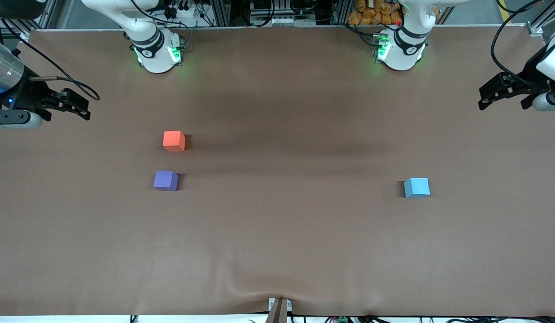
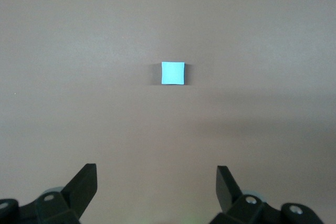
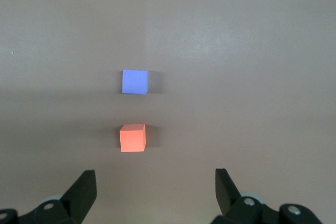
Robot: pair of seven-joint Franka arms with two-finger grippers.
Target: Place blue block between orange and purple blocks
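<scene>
The blue block [image 1: 417, 187] sits alone on the brown table toward the left arm's end; it also shows in the left wrist view [image 2: 172, 73]. The orange block [image 1: 174, 141] and the purple block [image 1: 165, 180] sit toward the right arm's end, the purple one nearer the front camera, a small gap between them. Both show in the right wrist view, orange [image 3: 132, 137] and purple [image 3: 135, 82]. My left gripper [image 1: 501, 98] hangs open and empty at the table's edge [image 2: 156, 179]. My right gripper [image 1: 75, 106] hangs open and empty at the other edge [image 3: 155, 182].
The brown mat [image 1: 277, 233] covers the whole table and has a slight wrinkle at its near edge. The two arm bases [image 1: 156, 49] [image 1: 400, 49] stand along the table's edge farthest from the front camera.
</scene>
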